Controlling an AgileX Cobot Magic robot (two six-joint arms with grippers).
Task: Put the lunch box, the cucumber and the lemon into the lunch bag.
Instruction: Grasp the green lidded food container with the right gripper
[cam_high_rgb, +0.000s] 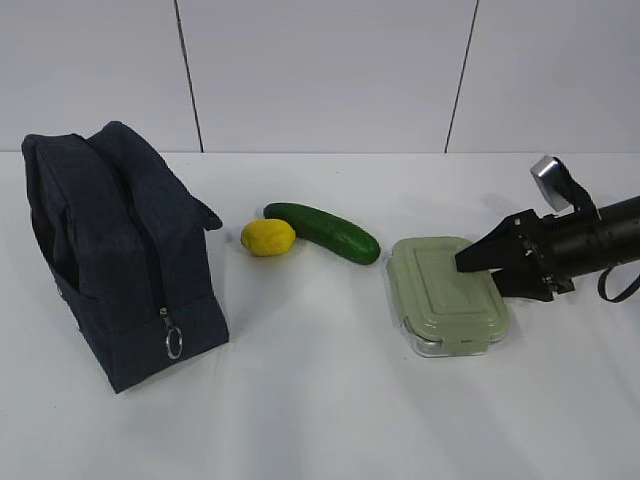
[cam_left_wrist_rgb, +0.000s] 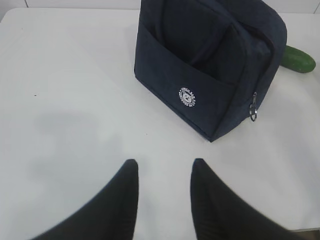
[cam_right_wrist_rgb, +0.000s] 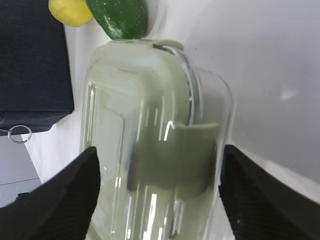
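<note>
1. Two grippers: right gripper spread wide, straddling the lunch box's right end; left gripper part-open, empty.
2. Cucumber and lemon touch at centre.
3. Lunch bag at left on the counter.

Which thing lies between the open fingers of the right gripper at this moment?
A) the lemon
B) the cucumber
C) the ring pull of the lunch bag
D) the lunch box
D: in the right wrist view the lunch box fills the gap between the two spread fingers of the right gripper, while the lemon and the cucumber lie beyond it.
</note>
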